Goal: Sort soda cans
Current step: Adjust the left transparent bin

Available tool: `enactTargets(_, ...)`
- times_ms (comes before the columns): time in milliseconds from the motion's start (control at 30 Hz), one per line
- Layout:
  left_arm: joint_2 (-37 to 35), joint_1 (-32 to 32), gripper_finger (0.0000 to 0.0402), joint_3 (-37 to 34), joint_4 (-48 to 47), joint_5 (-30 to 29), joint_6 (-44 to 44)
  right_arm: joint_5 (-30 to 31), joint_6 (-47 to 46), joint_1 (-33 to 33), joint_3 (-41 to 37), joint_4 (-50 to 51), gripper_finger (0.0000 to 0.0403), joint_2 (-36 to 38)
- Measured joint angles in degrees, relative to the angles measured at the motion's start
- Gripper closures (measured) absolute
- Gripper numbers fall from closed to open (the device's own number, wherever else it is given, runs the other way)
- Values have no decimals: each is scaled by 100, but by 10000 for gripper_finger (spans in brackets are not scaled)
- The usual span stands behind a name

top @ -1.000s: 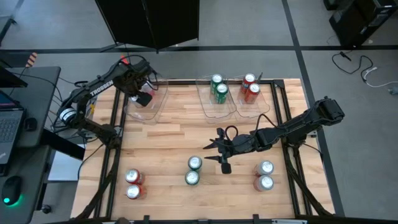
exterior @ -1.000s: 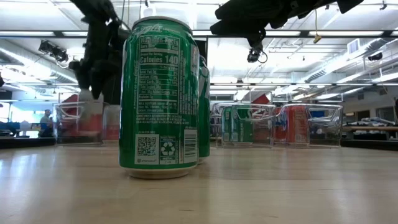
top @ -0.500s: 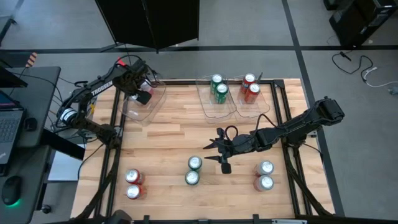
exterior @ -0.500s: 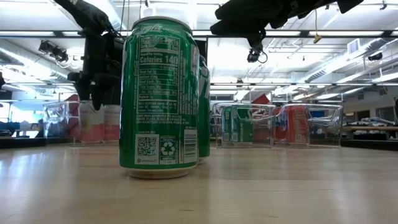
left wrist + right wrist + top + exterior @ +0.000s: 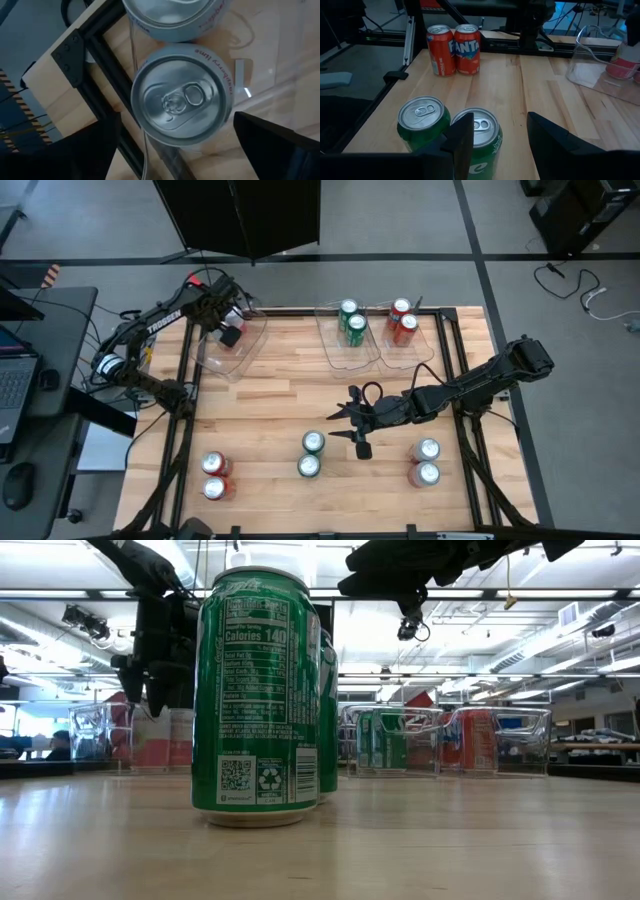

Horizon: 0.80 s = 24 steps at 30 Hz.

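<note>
In the left wrist view my left gripper (image 5: 177, 120) is open over the far-left clear bin (image 5: 212, 356). Its fingers stand on either side of an upright silver-white can (image 5: 182, 95) without touching it, and a second silver-white can (image 5: 172, 17) stands just beyond. My right gripper (image 5: 352, 427) is open and hovers above mid-table, just right of two green cans (image 5: 313, 442) (image 5: 309, 467) standing on the wood. Two red cans (image 5: 214, 477) stand near-left. Two silver-white cans (image 5: 425, 462) stand near-right.
The middle bin (image 5: 352, 356) holds two green cans (image 5: 351, 320). The far-right bin (image 5: 416, 352) holds two red cans (image 5: 402, 320). Black frame rails (image 5: 185, 430) run along the table's sides. Bare wood lies between the bins and the near row of cans.
My left gripper has shifted slightly toward the table's far-left corner over the bin. The bin itself has slid a little toward the left edge. My right arm has kept still.
</note>
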State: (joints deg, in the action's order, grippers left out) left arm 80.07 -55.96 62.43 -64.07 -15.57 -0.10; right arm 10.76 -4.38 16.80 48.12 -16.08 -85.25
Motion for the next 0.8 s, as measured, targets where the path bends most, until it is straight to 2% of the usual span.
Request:
enactTargets(600,0,52,39,14,12,-52,-164,0,-3,0,0,11,233,0)
enactTargets(800,-35,330,50,447,-318,-66,-165,0,0,0,0,9,233,0)
